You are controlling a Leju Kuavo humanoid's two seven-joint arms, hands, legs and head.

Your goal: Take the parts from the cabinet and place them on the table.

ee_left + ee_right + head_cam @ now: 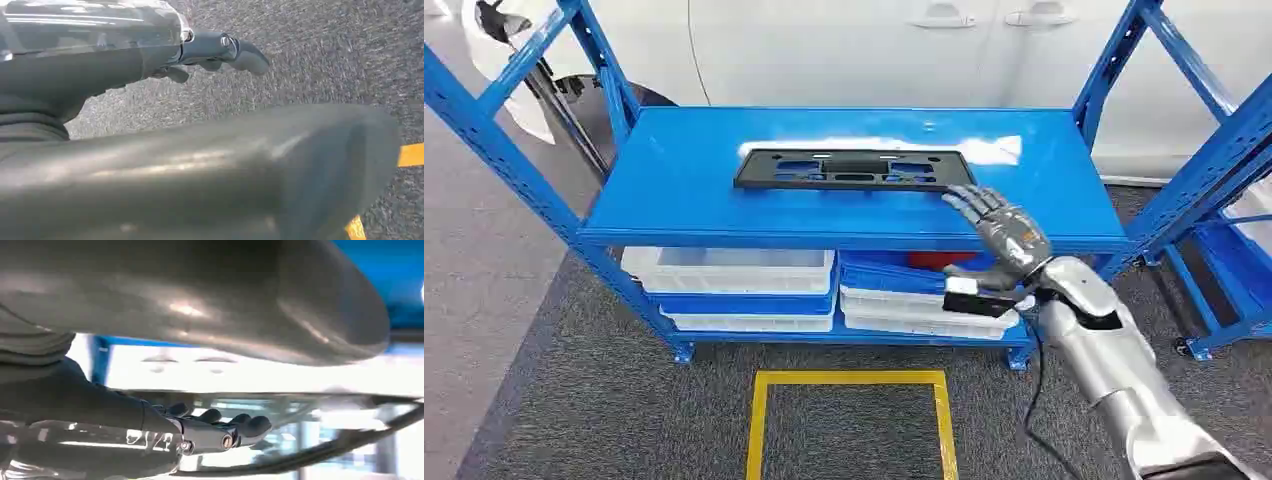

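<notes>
Part: a long black plastic frame point(854, 168) lies flat on the top shelf point(674, 190) of the blue rack, lengthwise along the shelf, nearer the back edge than the front, roughly centred between the side edges.
Right hand point(999, 228): stretched out over the shelf's front edge toward the right end of the part, palm down, fingers apart and extended, holding nothing; the fingertips are just beside the part's right end, and contact cannot be told.
Right arm: silver forearm rises from the lower right toward the shelf, wrist slightly bent.
Left hand point(220, 52): hangs over the grey carpet point(310, 55), fingers open with nothing in them.
Lower shelf: white and blue bins point(734, 285) sit side by side under the top shelf.
Floor: a yellow tape square point(849, 420) lies in front of the rack.
</notes>
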